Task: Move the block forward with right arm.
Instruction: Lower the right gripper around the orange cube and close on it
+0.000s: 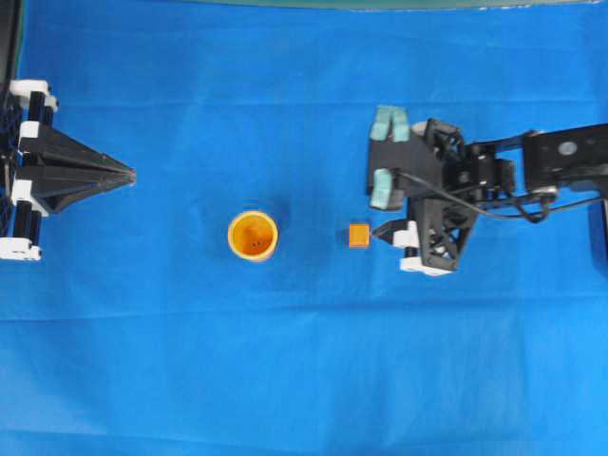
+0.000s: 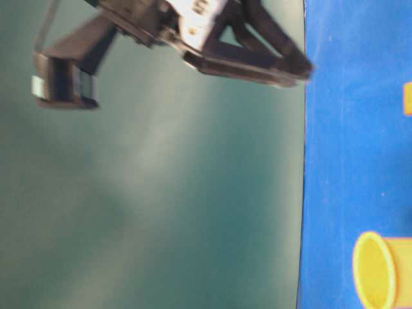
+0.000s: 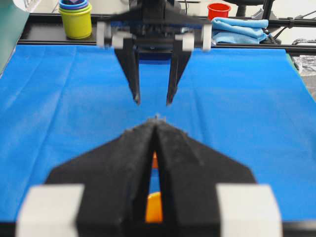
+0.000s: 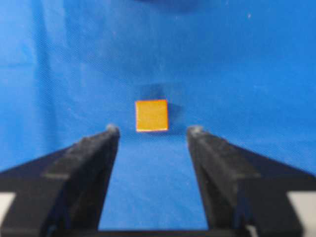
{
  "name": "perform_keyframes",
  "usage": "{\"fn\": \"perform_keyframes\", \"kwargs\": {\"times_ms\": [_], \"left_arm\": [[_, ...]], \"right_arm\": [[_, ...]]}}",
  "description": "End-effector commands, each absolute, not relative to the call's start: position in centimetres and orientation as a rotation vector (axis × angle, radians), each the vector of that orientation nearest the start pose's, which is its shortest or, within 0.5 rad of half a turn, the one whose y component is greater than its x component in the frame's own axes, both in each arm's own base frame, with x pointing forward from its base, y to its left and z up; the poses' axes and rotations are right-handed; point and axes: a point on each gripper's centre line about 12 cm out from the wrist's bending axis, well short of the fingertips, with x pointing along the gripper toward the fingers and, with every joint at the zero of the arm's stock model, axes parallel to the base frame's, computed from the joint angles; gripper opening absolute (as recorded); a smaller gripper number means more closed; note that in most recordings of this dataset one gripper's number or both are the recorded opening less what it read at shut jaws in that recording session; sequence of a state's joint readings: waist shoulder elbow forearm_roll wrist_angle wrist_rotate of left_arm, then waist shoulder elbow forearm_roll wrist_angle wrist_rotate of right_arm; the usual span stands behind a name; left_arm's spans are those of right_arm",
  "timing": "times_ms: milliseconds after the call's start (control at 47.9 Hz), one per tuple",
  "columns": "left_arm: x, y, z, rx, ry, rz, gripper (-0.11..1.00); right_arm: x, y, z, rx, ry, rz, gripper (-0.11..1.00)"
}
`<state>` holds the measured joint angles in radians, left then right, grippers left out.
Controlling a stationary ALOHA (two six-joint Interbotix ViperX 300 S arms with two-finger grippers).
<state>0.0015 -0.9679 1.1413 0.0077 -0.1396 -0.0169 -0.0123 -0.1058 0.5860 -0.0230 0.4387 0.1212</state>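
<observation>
Left claw (image 1: 128, 176): we see it at the far left of the overhead view, fingers pressed together into a point, holding nothing, hanging well apart from everything else.
Cup (image 1: 253, 234): we find the round orange-yellow cup next, mouth up on the blue table (image 1: 285, 361), between the left claw and the block.
Block (image 1: 358, 235): we spot the small orange cube lying flat on the table, right of the cup and apart from it.
Right claw (image 4: 153, 132): we see its jaws spread wider than the block, empty; in its wrist view the block (image 4: 151, 115) sits just beyond the two fingertips, centred on the gap, touching neither.
Right arm (image 1: 532, 171): we see it reaching in from the right edge.
</observation>
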Motion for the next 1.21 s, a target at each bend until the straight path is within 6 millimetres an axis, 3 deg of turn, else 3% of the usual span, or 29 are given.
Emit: {"fn": "perform_keyframes", "kwargs": {"times_ms": [0, 313, 563, 1189], "left_arm": [[20.3, 0.0, 30.3, -0.008, 0.002, 0.002, 0.01], [20.3, 0.0, 30.6, -0.008, -0.005, 0.0, 0.01], [20.3, 0.0, 30.6, -0.008, -0.006, 0.0, 0.01], [20.3, 0.0, 30.7, -0.006, -0.008, 0.0, 0.01]], "right_arm": [[37.7, -0.7, 20.4, 0.081, 0.895, -0.065, 0.64], [39.5, -0.6, 17.2, 0.027, 0.961, -0.039, 0.66], [40.2, -0.2, 15.9, 0.018, 0.949, -0.024, 0.66], [39.5, 0.4, 13.2, 0.018, 1.001, -0.012, 0.66]]}}
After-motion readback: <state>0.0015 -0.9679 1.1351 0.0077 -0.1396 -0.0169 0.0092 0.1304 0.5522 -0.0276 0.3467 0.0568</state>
